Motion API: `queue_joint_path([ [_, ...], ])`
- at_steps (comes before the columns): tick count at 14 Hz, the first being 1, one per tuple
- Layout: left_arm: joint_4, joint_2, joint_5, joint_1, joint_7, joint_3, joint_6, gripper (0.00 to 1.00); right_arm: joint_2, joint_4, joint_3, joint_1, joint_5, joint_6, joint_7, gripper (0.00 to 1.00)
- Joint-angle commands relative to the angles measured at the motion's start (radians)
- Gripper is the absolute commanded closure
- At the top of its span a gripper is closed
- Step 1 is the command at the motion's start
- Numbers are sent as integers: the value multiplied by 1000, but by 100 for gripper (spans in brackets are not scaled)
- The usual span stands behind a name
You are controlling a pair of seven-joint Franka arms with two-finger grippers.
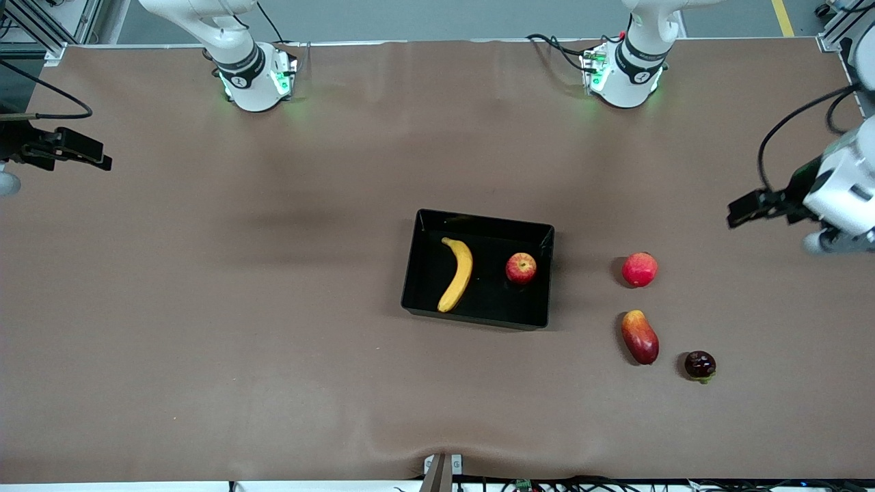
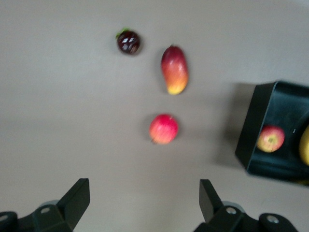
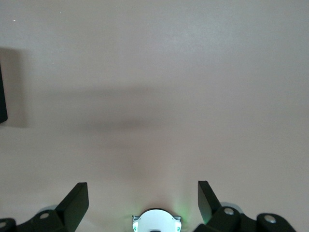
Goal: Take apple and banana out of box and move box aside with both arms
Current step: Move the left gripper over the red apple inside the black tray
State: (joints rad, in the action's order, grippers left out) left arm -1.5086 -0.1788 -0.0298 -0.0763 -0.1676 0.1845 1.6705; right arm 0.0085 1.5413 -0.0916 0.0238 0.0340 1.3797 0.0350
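1. We note the black glossy tray [image 1: 478, 222] flat at mid-table, open side up.
2. Curved yellow banana [image 1: 457, 274] lies inside, toward the right arm's end.
3. Small red apple [image 1: 521, 268] sits inside, apart from it.

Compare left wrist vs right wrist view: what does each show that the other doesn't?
Only the left wrist view shows fruit: the dark round fruit, mango and plain red fruit on the table, plus the apple and a sliver of banana in the box. Only the right wrist view shows a robot base. Both share the brown table, an edge of the box, and an open, empty tool: left tool, right tool.
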Motion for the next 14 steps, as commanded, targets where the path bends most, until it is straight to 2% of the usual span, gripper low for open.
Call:
queue_joint_path([
  [1,36,-102,1,94,-160,3,72,0,-7,10,0,-1,-8,-2,14,0],
  [5,15,-232,1,219,-584,6,225,0,-5,10,0,-2,-6,-2,14,0],
  [9,-105,-290,-1,323,-892,6,426,0,-2,11,0,-2,-6,-1,14,0],
  [14,-107,-389,-15,423,-1127,4,433,0,-1,11,0,-2,-6,1,14,0],
])
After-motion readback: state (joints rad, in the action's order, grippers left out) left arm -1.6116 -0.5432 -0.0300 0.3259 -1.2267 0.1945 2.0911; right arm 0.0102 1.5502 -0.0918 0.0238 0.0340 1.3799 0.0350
